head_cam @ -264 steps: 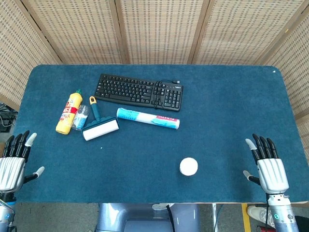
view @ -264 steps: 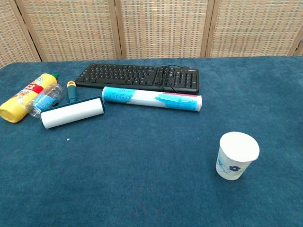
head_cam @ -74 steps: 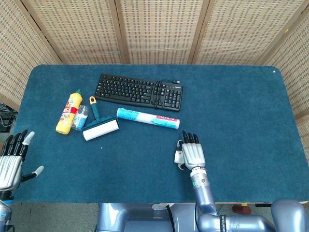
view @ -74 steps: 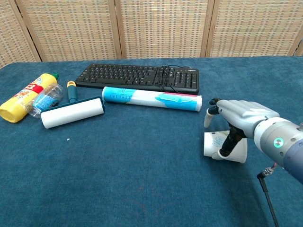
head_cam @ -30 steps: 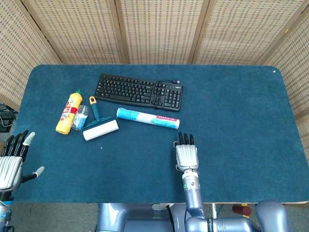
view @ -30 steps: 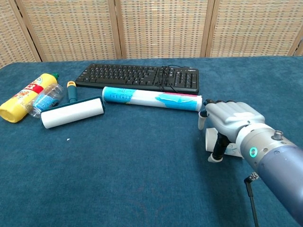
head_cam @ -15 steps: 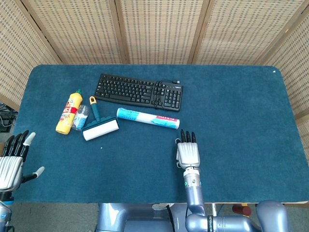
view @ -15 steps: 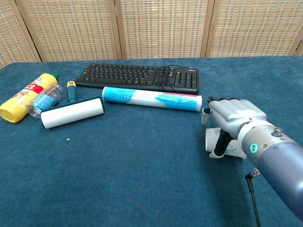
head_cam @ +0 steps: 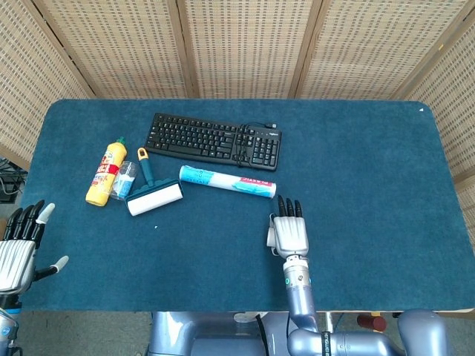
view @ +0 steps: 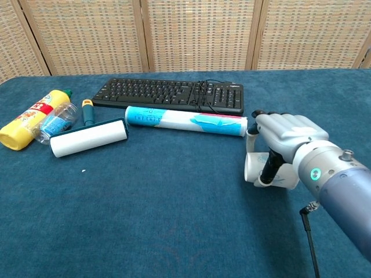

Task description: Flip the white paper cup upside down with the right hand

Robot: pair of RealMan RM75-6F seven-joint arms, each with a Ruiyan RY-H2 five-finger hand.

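The white paper cup (view: pixel 255 167) lies on its side, its open end facing left, just right of the table's middle. My right hand (view: pixel 285 143) grips it from above, the fingers over its top and the thumb across its front. In the head view my right hand (head_cam: pixel 291 233) covers the cup almost fully; only a white sliver of the cup (head_cam: pixel 269 236) shows at its left edge. I cannot tell whether the cup touches the cloth. My left hand (head_cam: pixel 18 251) hangs at the table's near left corner, fingers spread and holding nothing.
A blue-and-white tube (view: pixel 186 121) lies close behind the cup, with a black keyboard (view: pixel 168 94) beyond it. A lint roller (view: pixel 88 136), a small clear bottle (view: pixel 53 123) and a yellow bottle (view: pixel 30 125) sit at the left. Blue cloth (view: pixel 145 214) covers the table.
Over the last second my right hand has turned the gripped cup a little, and the cup's open end has shifted left and slightly up. The left hand has stayed put.
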